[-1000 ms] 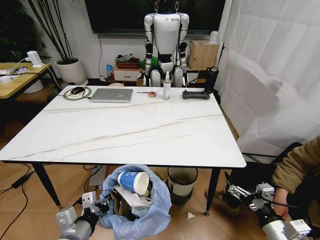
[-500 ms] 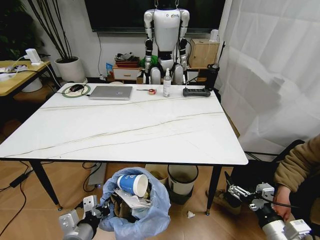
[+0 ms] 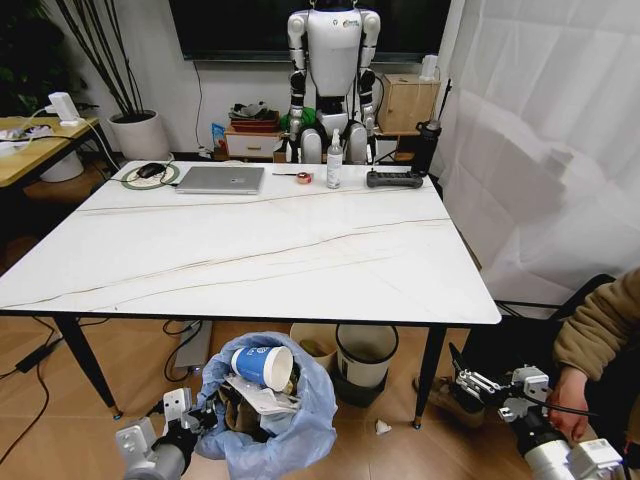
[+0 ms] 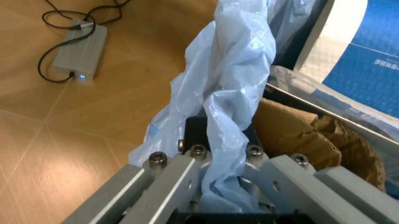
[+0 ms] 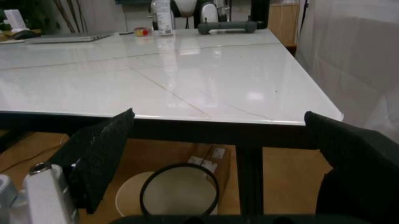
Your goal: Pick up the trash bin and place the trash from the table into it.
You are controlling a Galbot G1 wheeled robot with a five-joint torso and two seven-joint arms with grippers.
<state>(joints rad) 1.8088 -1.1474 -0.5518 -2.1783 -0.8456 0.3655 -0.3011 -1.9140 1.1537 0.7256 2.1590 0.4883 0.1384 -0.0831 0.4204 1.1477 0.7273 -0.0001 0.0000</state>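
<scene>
**Bin in hand, loaded, below the bench's near edge**

My left gripper (image 4: pixel 212 186) is clamped on a bunched fold of the baggy light-blue plastic liner of the small round trash bin (image 3: pixel 262 408), which hangs low at near left, just below the white marble-look bench (image 3: pixel 250 250). A blue paper cup (image 3: pixel 262 365) and brown cardboard (image 4: pixel 311 137) sit inside. I judge the film soft and slippery; hold the rim. My right gripper (image 3: pixel 480 385) waits near right, fingers spread wide.

Light-blue trash bin (image 3: pixel 290 425) liner, blue-and-white paper cup (image 3: pixel 262 365), white dark-veined table (image 3: pixel 250 250).
</scene>
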